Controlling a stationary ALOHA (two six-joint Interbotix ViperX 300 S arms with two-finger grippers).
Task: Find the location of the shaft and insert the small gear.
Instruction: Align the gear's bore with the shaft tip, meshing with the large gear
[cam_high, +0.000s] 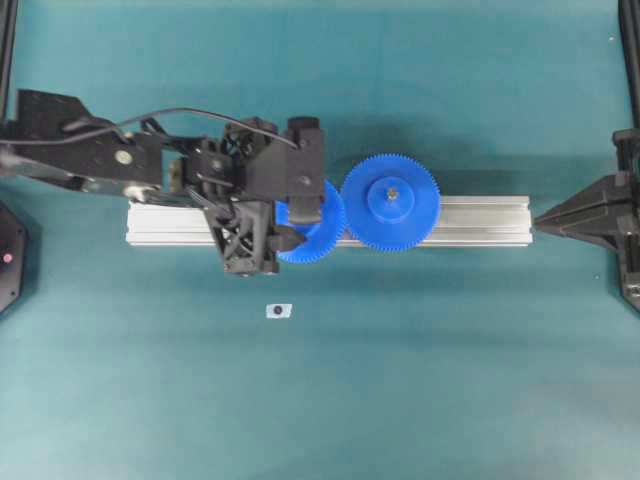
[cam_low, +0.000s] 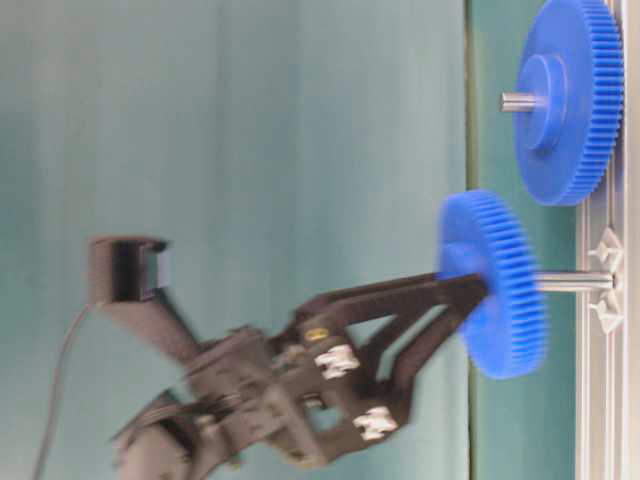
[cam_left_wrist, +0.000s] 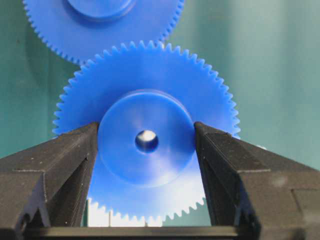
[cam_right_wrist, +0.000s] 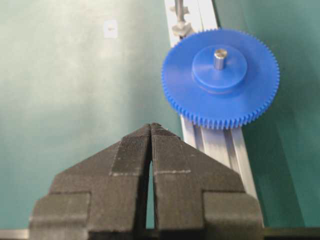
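Jaws of the left gripper (cam_left_wrist: 146, 150) clamp the raised hub of the small blue plastic toothed gear (cam_left_wrist: 146, 135), its bore meeting the tip of the thin grey metal shaft (cam_low: 572, 282) on the aluminium rail (cam_high: 480, 222), so seating likely remains, while the right gripper's (cam_right_wrist: 151, 126) jaws rest closed, empty.
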